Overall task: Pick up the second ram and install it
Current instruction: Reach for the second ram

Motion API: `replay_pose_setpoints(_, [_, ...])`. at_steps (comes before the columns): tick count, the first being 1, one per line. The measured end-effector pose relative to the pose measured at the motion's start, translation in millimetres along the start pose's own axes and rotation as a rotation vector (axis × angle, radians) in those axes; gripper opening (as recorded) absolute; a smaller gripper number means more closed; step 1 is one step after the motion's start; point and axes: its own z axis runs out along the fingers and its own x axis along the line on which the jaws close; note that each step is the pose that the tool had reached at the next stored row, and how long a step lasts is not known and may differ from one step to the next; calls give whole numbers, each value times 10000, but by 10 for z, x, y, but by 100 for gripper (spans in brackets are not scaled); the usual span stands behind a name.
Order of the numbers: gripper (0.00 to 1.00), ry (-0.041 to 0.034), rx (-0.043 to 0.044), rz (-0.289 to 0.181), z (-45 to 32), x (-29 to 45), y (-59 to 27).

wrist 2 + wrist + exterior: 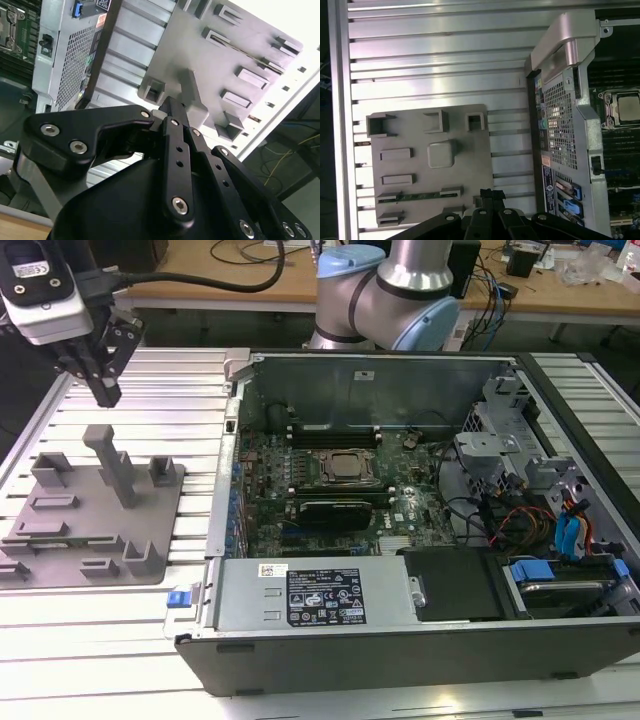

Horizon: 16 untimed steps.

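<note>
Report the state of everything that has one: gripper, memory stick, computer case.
Black gripper: shut, empty, over the grey holder plate.
Thin dull-green memory stick: standing between holder blocks on the plate, ungripped.
Black computer case: side open, motherboard exposed.

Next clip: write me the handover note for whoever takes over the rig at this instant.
Gripper: shut and empty, hanging above the grey holder plate on the exterior view's left, clear of it.
Second ram: stands on its long edge in its holder on that plate, close to the fingertips in the first wrist view, untouched.
Computer case: open beside the plate, toward the exterior view's right, with the motherboard exposed.
Done: nothing of the pick shows.
Left: the ram is not yet gripped and not yet in a slot.
</note>
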Motion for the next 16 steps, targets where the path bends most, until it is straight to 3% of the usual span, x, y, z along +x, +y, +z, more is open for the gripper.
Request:
replay_pose_setpoints(5, [8,1,-5,0,2,77,-12])
replay_pose_setpoints(16, [8,1,-6,0,47,338,-43])
